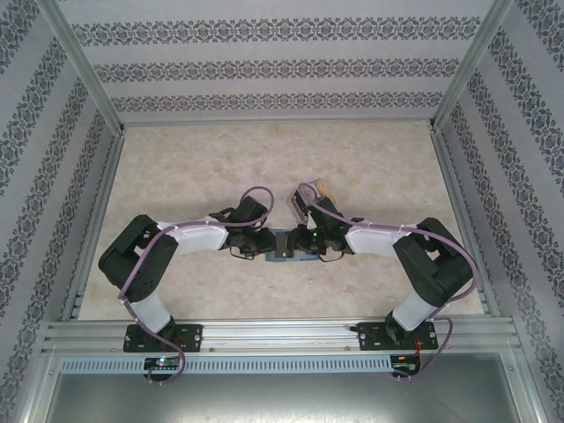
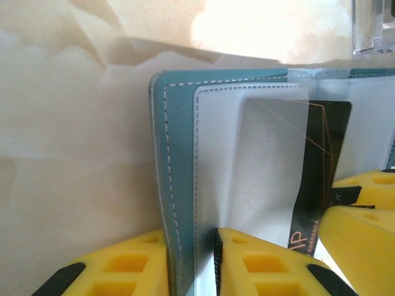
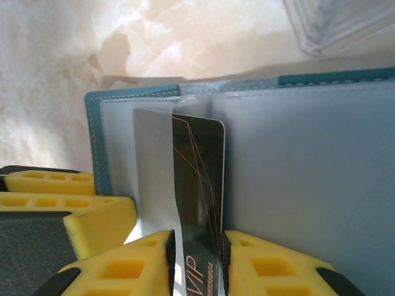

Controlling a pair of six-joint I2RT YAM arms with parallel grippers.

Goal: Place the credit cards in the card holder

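At centre of the top view, opened flat: card holder (image 1: 284, 244). Part open around the edge of its teal flap, bottom centre of the left wrist view: left gripper (image 2: 191, 239). Slightly apart on either side of 1 dark credit card (image 3: 200, 179), partly inside a clear pocket (image 3: 154, 185): right gripper (image 3: 197, 239).

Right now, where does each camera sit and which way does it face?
Top external: above and behind, looking down; left arm, right arm meet over the card holder.
Left wrist: faces along the left gripper, which flanks the holder's teal cover.
Right wrist: faces along the right gripper, dark card between its fingers.
Shared: both wrist views show that card.
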